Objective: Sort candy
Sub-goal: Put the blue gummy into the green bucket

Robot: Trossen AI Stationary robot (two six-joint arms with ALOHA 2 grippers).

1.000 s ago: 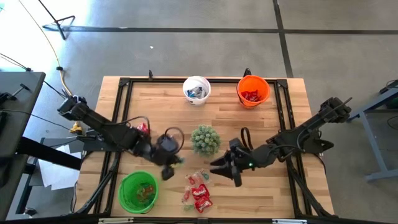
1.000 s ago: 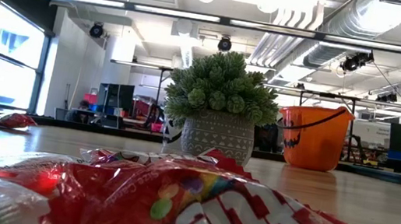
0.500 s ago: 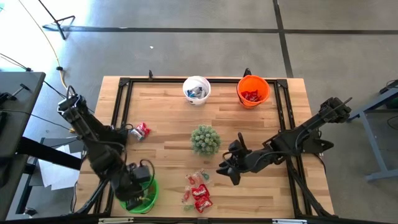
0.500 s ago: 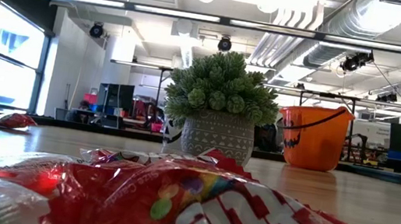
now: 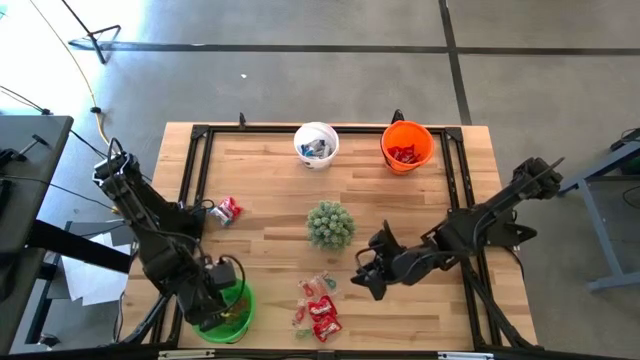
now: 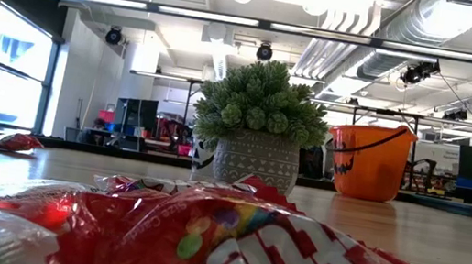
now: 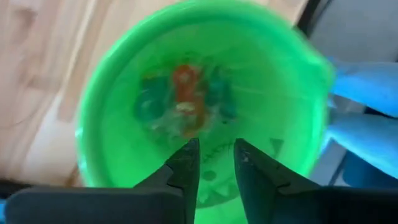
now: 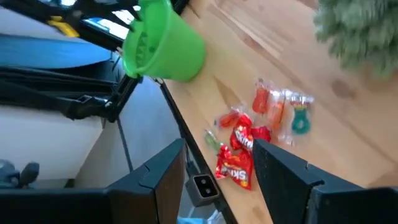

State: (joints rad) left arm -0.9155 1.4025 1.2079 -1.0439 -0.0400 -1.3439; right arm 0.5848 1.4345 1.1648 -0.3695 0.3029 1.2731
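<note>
Change since earlier: left arm has swung away from the plant (image 5: pixel 330 224) and now hangs over the green bucket (image 5: pixel 240 318); right arm has shifted only slightly and remains beside the plant.
Left end effector (image 7: pixel 216 160): directly above the green bucket's mouth, pointing down into it; fingers (image 7: pixel 186 163) slightly parted with a narrow gap, nothing between them.
Right end effector (image 5: pixel 366 276): just past the plant on the right arm's side, toward the front edge of the counter (image 5: pixel 270 180); fingers (image 8: pixel 280 168) partly open, nothing held.
Candy in green bucket (image 7: pixel 185 99): a few small pieces, orange and green, lying at the bottom; blurred in the wrist view.
Candy pile (image 5: pixel 318 305): shiny red packets and a few small pieces on the counter, just in front of the plant, between the green bucket and the right end effector.
Lone red packet (image 5: pixel 227 210): on the counter to the left-arm side of the plant, well apart from the pile.
White bucket (image 5: pixel 316 143): behind the plant at the counter's far edge, wrappers inside.
Orange bucket (image 5: pixel 407 146): beside the white bucket, behind the plant toward the right arm, red packets inside.
</note>
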